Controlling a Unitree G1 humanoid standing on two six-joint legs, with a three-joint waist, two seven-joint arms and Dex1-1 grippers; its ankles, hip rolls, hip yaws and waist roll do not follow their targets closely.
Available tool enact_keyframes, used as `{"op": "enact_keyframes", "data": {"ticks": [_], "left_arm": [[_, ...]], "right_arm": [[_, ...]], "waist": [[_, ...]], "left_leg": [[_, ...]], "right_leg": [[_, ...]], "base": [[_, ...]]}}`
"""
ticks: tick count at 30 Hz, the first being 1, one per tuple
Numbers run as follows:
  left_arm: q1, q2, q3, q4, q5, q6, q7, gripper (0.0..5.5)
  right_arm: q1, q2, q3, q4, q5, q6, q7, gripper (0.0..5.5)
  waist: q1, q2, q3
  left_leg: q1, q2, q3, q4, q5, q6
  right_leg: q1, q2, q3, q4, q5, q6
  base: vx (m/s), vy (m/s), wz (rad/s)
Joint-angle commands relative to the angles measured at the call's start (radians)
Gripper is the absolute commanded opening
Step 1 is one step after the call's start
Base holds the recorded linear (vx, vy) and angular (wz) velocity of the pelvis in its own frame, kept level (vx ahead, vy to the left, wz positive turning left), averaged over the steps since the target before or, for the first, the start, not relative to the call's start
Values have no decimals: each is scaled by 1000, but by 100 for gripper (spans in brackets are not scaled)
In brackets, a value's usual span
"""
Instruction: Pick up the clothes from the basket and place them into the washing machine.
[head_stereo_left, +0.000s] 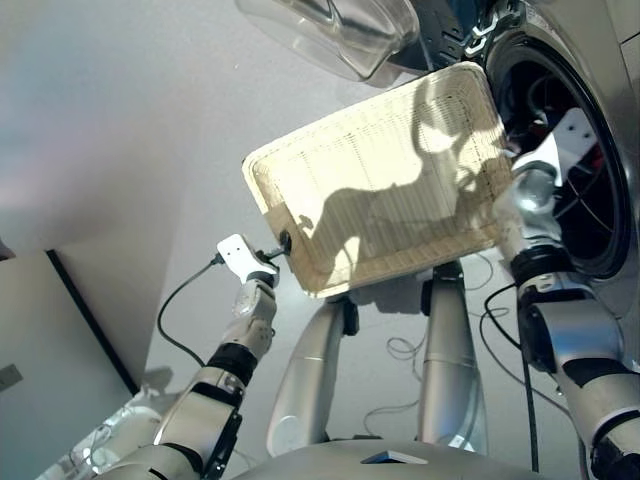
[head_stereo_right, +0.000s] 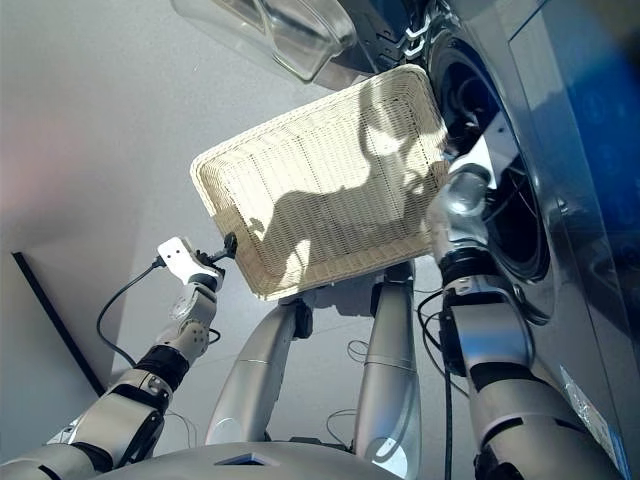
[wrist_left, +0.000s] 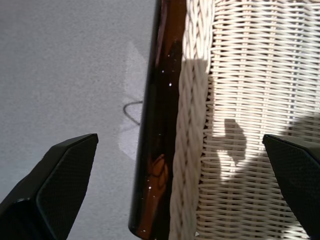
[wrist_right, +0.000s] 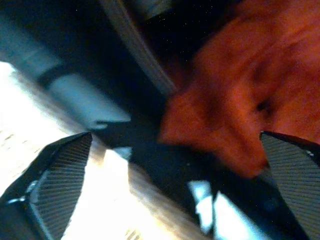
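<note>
One basket (head_stereo_left: 400, 130) is in view, cream wicker with a low rim, and no garment shows in it. Only shadows of the robot's body and arms fall across its woven bottom.

One washing machine (head_stereo_right: 560, 130) stands at the basket's right edge. Its round drum hole (head_stereo_left: 575, 170) is open. Its porthole door (head_stereo_left: 330, 30), clear glass, is swung out beyond the basket's far edge.

Garments counted: one. A red-orange garment (wrist_right: 240, 90) shows in the right wrist view, lying in the dark drum area directly ahead of the right gripper (wrist_right: 175, 145). The navy and black garments cannot be located in any view.

Left gripper (wrist_left: 175, 150): fingers set wide, holding nothing. It sits at the basket's left near corner, straddling the rim, one finger (wrist_left: 55, 180) outside over the floor (head_stereo_left: 120, 120) and the other over the weave. A glossy dark brown bar (wrist_left: 157, 125) runs along the outside of that rim.

Right gripper: fingers set wide, holding nothing. The right arm (head_stereo_left: 530, 200) reaches past the basket's right edge into the drum hole. The cloth lies between and beyond the fingertips; contact cannot be confirmed.
</note>
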Motion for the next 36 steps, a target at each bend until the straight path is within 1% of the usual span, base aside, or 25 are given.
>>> {"op": "enact_keyframes", "data": {"ticks": [1, 2, 3, 6, 8, 9, 10, 12, 17, 18, 20, 21, 23, 25, 26, 27, 28, 29, 30, 31, 32, 33, 36], "left_arm": [[22, 35, 42, 32, 15, -25, -26, 550], [18, 31, 40, 50, 21, -22, -31, 550], [17, 28, 37, 66, 29, -19, -37, 550], [21, 16, 32, 135, 80, 0, -51, 550], [21, 17, 11, 186, 182, 2, -42, 550], [24, 13, 6, 202, 211, 9, -45, 550], [31, 11, 4, 225, 237, 13, -49, 550], [48, 2, 9, 260, 259, 32, -64, 550], [107, 5, 21, 334, 361, 55, -83, 550], [116, 7, 25, 341, 385, 58, -82, 550], [141, 13, 19, 345, 463, 50, -68, 550], [153, 13, 21, 354, 479, 61, -73, 550], [177, 15, 23, 364, 531, 58, -64, 550], [202, 18, 30, 376, 557, 66, -70, 550], [208, 18, 35, 390, 577, 69, -69, 550], [230, 22, 49, 417, 614, 79, -67, 550], [230, 22, 49, 416, 614, 79, -67, 550], [240, 22, 57, 432, 633, 85, -67, 550], [262, 21, 71, 446, 649, 92, -73, 550], [262, 21, 71, 446, 649, 92, -73, 550], [268, 21, 76, 460, 664, 98, -72, 550], [281, 16, 81, 470, 676, 100, -75, 550], [304, 16, 87, 473, 683, 100, -93, 550]], "right_arm": [[36, -8, 69, -4, 10, -46, 66, 550], [48, -1, 78, 10, 13, -42, 87, 550], [60, 5, 87, 22, 16, -38, 105, 550], [129, 35, 107, 50, 19, -21, 157, 550], [182, 59, 133, 75, -9, -8, 183, 550], [202, 63, 141, 90, -17, -2, 197, 550], [224, 71, 150, 105, -32, 6, 208, 550], [282, 92, 155, 123, -39, 21, 228, 550], [427, 132, 177, 158, -77, 54, 288, 550], [450, 137, 180, 166, -87, 61, 295, 550], [499, 142, 192, 187, -124, 77, 324, 550], [520, 141, 190, 193, -132, 81, 327, 550], [562, 144, 180, 213, -146, 90, 346, 550], [603, 149, 175, 221, -159, 97, 359, 550], [622, 152, 169, 233, -157, 101, 369, 550], [663, 162, 172, 239, -177, 106, 384, 550], [664, 162, 172, 239, -177, 106, 384, 550], [680, 165, 169, 252, -186, 111, 392, 550], [713, 170, 161, 264, -198, 117, 399, 550], [713, 170, 161, 264, -198, 117, 399, 550], [723, 173, 157, 265, -203, 119, 398, 550], [745, 178, 145, 275, -207, 126, 403, 550], [780, 185, 136, 294, -204, 135, 425, 550]], "waist": [[-20, 1, -44], [-21, -5, -48], [-27, -15, -47], [-32, -43, -61], [-38, -62, -68], [-39, -71, -70], [-40, -80, -73], [-43, -100, -78], [-49, -144, -100], [-49, -152, -104], [-47, -168, -113], [-46, -174, -119], [-46, -186, -131], [-46, -197, -151], [-46, -202, -161], [-47, -211, -183], [-47, -211, -182], [-48, -215, -193], [-50, -222, -216], [-50, -222, -215], [-52, -223, -227], [-55, -225, -249], [-58, -230, -279]], "left_leg": [[3, 31, -36, 116, -120, -30], [12, 32, -37, 113, -120, -31], [7, 29, -31, 104, -89, -27], [57, 29, -35, 77, -84, -30], [98, 32, -37, 61, -81, -33], [121, 32, -41, 56, -83, -33], [143, 34, -39, 51, -84, -34], [203, 34, -40, 36, -85, -35], [372, 39, -40, -33, -80, -43], [402, 40, -41, -46, -78, -45], [466, 42, -44, -72, -73, -48], [490, 40, -46, -80, -74, -47], [540, 41, -49, -103, -73, -49], [587, 45, -48, -131, -69, -51], [615, 46, -46, -149, -65, -53], [654, 50, -42, -169, -63, -53], [657, 50, -42, -170, -62, -53], [676, 52, -39, -179, -61, -53], [710, 57, -33, -200, -59, -53], [712, 57, -33, -201, -58, -53], [729, 58, -31, -214, -56, -53], [762, 61, -25, -246, -45, -54], [811, 68, -15, -287, -34, -58]], "right_leg": [[86, 15, -33, -18, -42, 28], [97, 17, -36, -25, -41, 28], [98, 13, -41, -46, -6, 23], [158, 17, -54, -85, 3, 27], [205, 18, -63, -105, 9, 31], [228, 20, -65, -115, 10, 32], [257, 20, -69, -124, 10, 34], [320, 22, -76, -146, 12, 37], [494, 26, -105, -223, 16, 45], [522, 28, -111, -233, 14, 46], [589, 31, -123, -251, 10, 48], [617, 34, -127, -264, 8, 48], [675, 42, -138, -295, 5, 49], [728, 46, -147, -326, 4, 53], [754, 49, -149, -342, 3, 54], [794, 55, -155, -364, 2, 56], [796, 55, -155, -365, 2, 56], [815, 58, -155, -374, 1, 56], [848, 62, -159, -390, 0, 57], [850, 62, -159, -391, 0, 57], [862, 66, -158, -398, 0, 57], [889, 71, -159, -415, 1, 60], [932, 76, -163, -439, -2, 63]], "base": [[0, 0, 0], [-85, -22, 57], [-80, -33, 24], [-25, -14, 5], [27, -15, -34], [0, 0, 0], [72, -27, -94], [80, -37, -116], [87, -10, -84], [77, -1, 60], [62, 3, 41], [55, 3, 1], [55, 8, 44], [27, 10, 16], [52, 29, 59], [0, 0, 0], [0, 0, 0], [51, 20, -78], [51, 20, -58], [51, 25, -35], [0, 0, 0], [71, 42, -40], [37, 15, -23]]}}
